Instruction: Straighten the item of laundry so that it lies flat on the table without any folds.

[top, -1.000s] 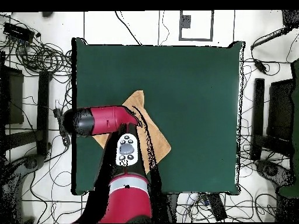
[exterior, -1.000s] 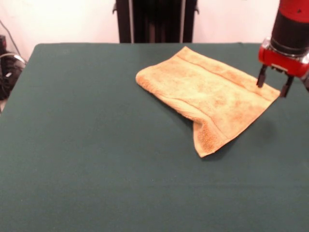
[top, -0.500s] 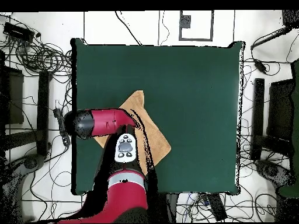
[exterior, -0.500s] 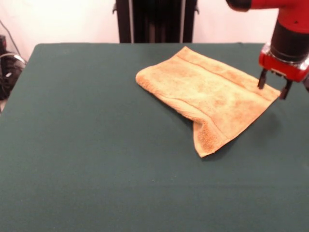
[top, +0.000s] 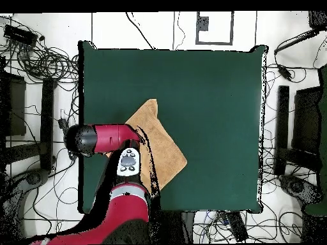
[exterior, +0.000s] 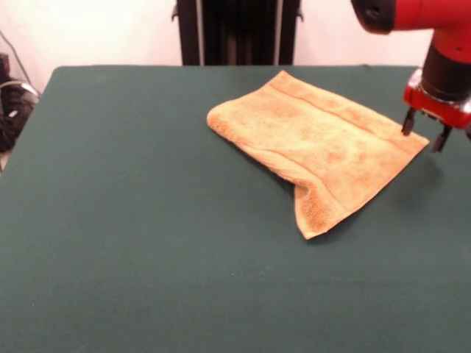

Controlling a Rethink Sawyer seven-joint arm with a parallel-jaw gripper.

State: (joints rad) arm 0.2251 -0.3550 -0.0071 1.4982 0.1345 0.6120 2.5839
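Cables (top: 38, 60) ring the table (exterior: 132, 243). The folded towel (exterior: 316, 147) runs diagonally from far left to near right. The gripper (exterior: 425, 134) hangs spread and empty just over its right corner.

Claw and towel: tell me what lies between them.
Nothing but a little air. In the front view the open claw hangs just over the towel, at its right corner.

White wall (exterior: 103, 29) behind, dark upright post (exterior: 239, 31) at its middle. Floor (top: 153, 29) pale, marked with dark lines, strewn with black cables (top: 38, 60), thickest at one corner. Dark frames (top: 25, 121) stood on both sides. Small dark-bordered square (top: 214, 27) lay on floor. Light even.
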